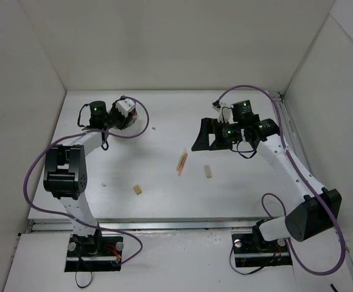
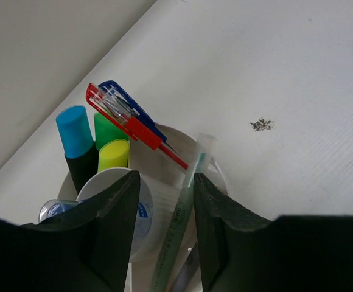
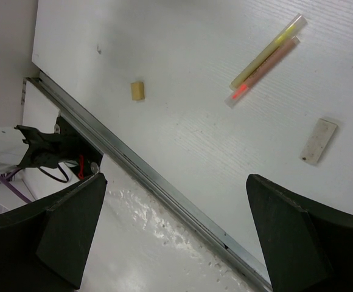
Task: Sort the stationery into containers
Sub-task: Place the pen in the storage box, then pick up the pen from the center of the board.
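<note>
Room: I'm looking into a white-walled box over a white table, scuffed and speckled.
Left gripper: over the bowl at far left, fingers apart; a pale green pen stands loose between them.
Done: the bowl holds highlighters, a red pen, a blue pen and what I take for the white-blue tube, half hidden.
Left: a beige eraser, two thin pens lying together and a cream stick lie on the table.
Right gripper: jaws wide, empty, hanging above the loose items.
Progress: I judge it well over half done.
</note>
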### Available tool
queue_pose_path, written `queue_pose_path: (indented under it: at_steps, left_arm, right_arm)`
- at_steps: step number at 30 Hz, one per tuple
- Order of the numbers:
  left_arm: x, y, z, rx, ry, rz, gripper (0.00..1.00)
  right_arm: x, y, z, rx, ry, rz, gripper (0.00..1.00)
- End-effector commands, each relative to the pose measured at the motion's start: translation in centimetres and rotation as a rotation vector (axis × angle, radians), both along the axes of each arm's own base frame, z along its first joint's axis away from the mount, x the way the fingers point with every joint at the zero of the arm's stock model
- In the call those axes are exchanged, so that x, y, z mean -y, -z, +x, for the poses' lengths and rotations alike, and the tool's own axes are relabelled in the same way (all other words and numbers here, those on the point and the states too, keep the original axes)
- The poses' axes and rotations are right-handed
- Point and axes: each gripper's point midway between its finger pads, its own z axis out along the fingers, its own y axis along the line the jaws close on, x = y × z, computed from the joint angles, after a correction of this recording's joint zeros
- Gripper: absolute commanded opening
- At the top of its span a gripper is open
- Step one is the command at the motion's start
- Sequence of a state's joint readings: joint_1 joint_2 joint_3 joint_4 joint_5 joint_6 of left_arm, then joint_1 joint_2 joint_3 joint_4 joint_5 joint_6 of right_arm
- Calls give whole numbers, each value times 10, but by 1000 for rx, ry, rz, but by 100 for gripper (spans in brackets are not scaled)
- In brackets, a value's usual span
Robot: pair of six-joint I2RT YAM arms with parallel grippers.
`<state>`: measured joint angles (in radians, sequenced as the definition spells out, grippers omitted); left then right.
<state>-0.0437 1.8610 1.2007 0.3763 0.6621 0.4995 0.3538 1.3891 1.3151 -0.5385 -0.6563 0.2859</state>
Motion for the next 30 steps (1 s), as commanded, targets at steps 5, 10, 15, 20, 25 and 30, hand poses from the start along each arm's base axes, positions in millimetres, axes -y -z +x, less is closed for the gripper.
queue_pose_path:
  at_steps: [5, 10, 15, 20, 25, 30]
  left_arm:
    - [4, -74, -11, 156, 59, -4, 39]
    - [4, -87, -21, 189, 57, -5, 39]
    - [1, -106, -30, 195, 57, -63, 45]
    - [9, -145, -59, 256, 81, -146, 99]
    - [-1, -195, -88, 189, -54, -290, 100]
    - [0, -199, -117, -85, -183, -503, 100]
  right_arm:
    - [-6, -20, 10, 63, -22, 45, 98]
    - [-5, -19, 7, 62, -22, 45, 98]
    - [-2, -21, 3, 73, -2, 37, 98]
    - [9, -4, 13, 86, 120, -82, 98]
    - [23, 29, 29, 138, 319, -309, 98]
    - [21, 53, 34, 174, 419, -356, 98]
